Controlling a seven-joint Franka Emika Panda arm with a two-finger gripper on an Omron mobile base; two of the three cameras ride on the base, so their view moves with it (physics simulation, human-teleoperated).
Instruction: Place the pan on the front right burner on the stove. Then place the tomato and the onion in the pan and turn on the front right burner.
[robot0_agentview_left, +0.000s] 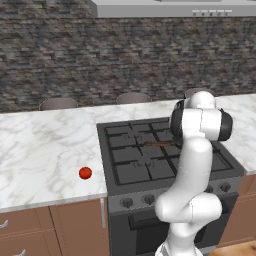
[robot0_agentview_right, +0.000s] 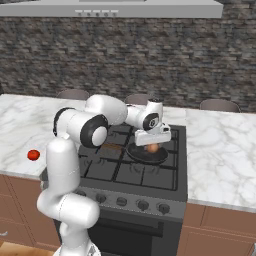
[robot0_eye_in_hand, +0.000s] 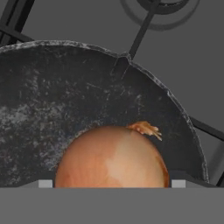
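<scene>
The claw (robot0_agentview_right: 152, 145) hangs just above the pan (robot0_agentview_right: 147, 154), pointing down, with the onion (robot0_agentview_right: 153, 148) between its fingers. In the hand view the onion (robot0_eye_in_hand: 112, 156) sits at the bottom centre, flanked by the two finger tips (robot0_eye_in_hand: 45, 183), which stand wide apart at its sides; whether they press on it or merely bracket it cannot be told, nor whether the onion rests on the pan floor. The pan (robot0_eye_in_hand: 87, 100), a shallow black dish with a mottled grey inner face, lies on the black grate of the stove (robot0_agentview_right: 135, 172), on the right half of the cooktop. Its brown wooden handle (robot0_agentview_left: 158, 144) points toward the left across the grate. In the left base view the arm's white body stands in front of the pan and claw. The stove (robot0_agentview_left: 130, 165) carries a row of round knobs (robot0_agentview_right: 143, 204) along its grey front panel. The tomato (robot0_agentview_left: 85, 173), a small glossy red ball, lies well apart from the pan on the white marble surface (robot0_agentview_left: 45, 150) to the left of the stove, near its front edge. A dark stone wall (robot0_agentview_left: 100, 55) rises behind.
</scene>
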